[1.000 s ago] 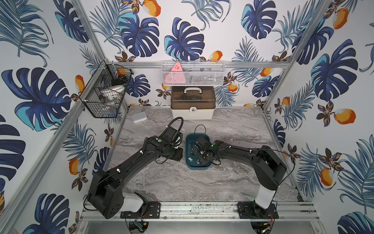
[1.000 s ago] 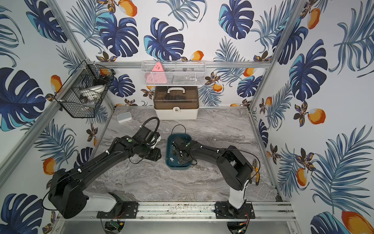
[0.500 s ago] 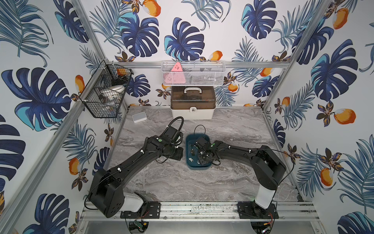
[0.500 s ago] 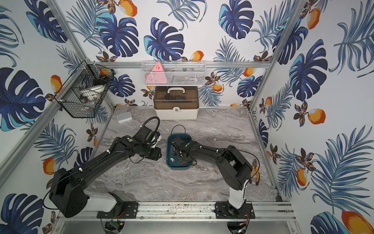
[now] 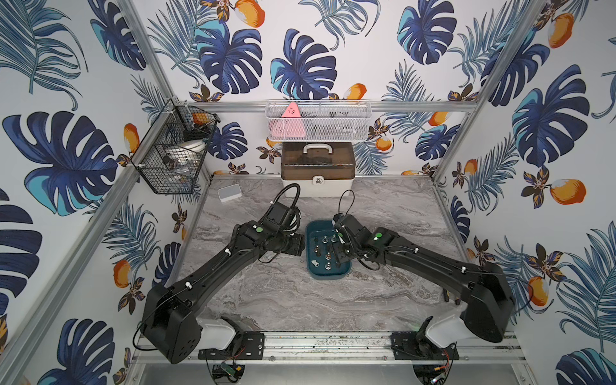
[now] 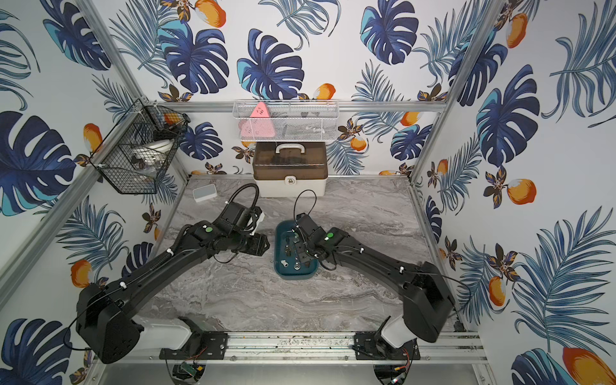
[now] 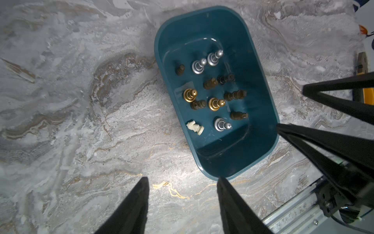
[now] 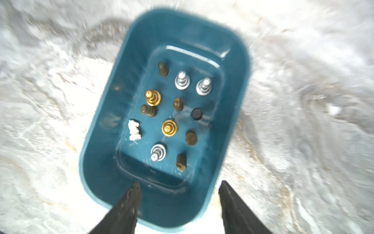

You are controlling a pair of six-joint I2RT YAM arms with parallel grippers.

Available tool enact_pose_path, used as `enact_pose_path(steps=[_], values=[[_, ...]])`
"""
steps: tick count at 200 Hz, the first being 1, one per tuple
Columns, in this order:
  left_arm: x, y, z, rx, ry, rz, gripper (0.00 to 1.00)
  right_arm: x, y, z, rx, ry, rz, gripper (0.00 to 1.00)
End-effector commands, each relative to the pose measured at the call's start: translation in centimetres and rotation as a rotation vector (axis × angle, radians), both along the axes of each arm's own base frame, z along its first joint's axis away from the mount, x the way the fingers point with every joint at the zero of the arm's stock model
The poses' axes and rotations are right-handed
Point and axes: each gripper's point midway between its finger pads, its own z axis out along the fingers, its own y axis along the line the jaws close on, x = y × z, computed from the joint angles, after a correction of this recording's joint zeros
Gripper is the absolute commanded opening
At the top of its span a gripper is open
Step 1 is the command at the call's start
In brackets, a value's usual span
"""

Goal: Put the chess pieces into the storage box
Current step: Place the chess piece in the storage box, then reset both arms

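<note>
On the marble table [image 7: 81,101], the teal box [image 7: 263,141] holds a dozen chess pieces [image 7: 214,104]. The left gripper [image 7: 182,179] and right gripper [image 8: 180,183] gape, empty.

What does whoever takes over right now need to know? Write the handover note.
Left tool: open, empty, over the marble table beside the storage box.
Right tool: open, empty, above one end of the box.
Chess pieces: twelve countable in the box. The whitish knight lies on its side; most others look upright.
Done: no piece shows on the table in any view.
Left: probably only to check under the arms for strays, then pull both arms back.
</note>
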Motion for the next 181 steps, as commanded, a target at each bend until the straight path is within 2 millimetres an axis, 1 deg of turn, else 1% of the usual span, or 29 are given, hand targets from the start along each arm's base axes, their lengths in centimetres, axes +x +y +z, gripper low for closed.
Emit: enact_pose_path(steps=[1, 11, 18, 30, 40, 57, 78, 87, 93, 102, 106, 114, 123, 128, 134, 137, 147, 161, 181], values=[[2.6, 2.5, 2.3, 0.018, -0.210, 0.169, 0.63, 1.4, -3.2, 2.1, 0.027, -0.198, -0.108, 0.71], [2.9, 4.6, 2.7, 0.044, -0.296, 0.272, 0.72, 1.9, -4.4, 3.3, 0.068, -0.318, -0.130, 0.76], [3.1, 6.1, 3.2, 0.057, -0.356, 0.350, 0.75, 2.2, -5.2, 3.9, 0.084, -0.392, -0.147, 0.78], [2.6, 8.7, 2.8, 0.084, -0.437, 0.471, 0.80, 2.6, -6.6, 4.7, 0.099, -0.510, -0.180, 0.84], [2.3, 10.3, 2.3, 0.102, -0.500, 0.544, 0.82, 2.9, -7.7, 4.9, 0.098, -0.580, -0.216, 0.85], [1.6, 12.7, 1.4, 0.178, -0.572, 0.621, 0.86, 3.5, -10.0, 4.3, 0.029, -0.650, -0.299, 0.86], [1.6, 14.3, 0.5, 0.299, -0.628, 0.636, 0.88, 3.8, -12.3, 2.5, -0.076, -0.665, -0.372, 0.87], [1.5, 15.1, 0.4, 0.363, -0.648, 0.664, 0.92, 3.9, -13.2, 1.7, -0.103, -0.661, -0.400, 0.88], [1.5, 15.6, 0.2, 0.407, -0.658, 0.674, 0.94, 4.0, -13.9, 1.2, -0.121, -0.659, -0.418, 0.88], [1.5, 16.3, -0.2, 0.473, -0.677, 0.686, 0.97, 4.2, -14.8, 0.3, -0.147, -0.656, -0.429, 0.88], [1.5, 16.5, -0.4, 0.497, -0.684, 0.692, 0.98, 4.7, -15.2, 0.6, -0.142, -0.676, -0.446, 0.88], [1.7, 16.5, -0.8, 0.516, -0.698, 0.678, 0.99, 4.9, -15.5, 0.1, -0.163, -0.641, -0.449, 0.88], [2.2, 16.0, -1.2, 0.515, -0.729, 0.644, 0.99, 5.7, -16.3, 0.0, -0.165, -0.649, -0.477, 0.88], [2.3, 15.8, -1.9, 0.534, -0.743, 0.610, 0.99, 6.0, -16.6, 0.0, -0.155, -0.647, -0.498, 0.88], [2.6, 15.6, -1.4, 0.523, -0.804, 0.610, 0.99, 6.2, -16.5, -0.4, -0.149, -0.627, -0.494, 0.88], [2.6, 15.6, -1.6, 0.531, -0.820, 0.604, 0.99, 6.5, -17.4, -0.6, -0.156, -0.616, -0.514, 0.88], [2.8, 15.5, -1.7, 0.531, -0.881, 0.587, 0.99, 7.1, -18.0, -1.4, -0.169, -0.592, -0.519, 0.88], [3.5, 16.2, -2.1, 0.500, -0.937, 0.587, 0.99, 7.5, -19.6, -2.7, -0.181, -0.558, -0.559, 0.88], [4.6, 16.3, -3.7, 0.408, -0.945, 0.550, 0.99, 8.1, -20.8, -3.9, -0.129, -0.570, -0.570, 0.88]])
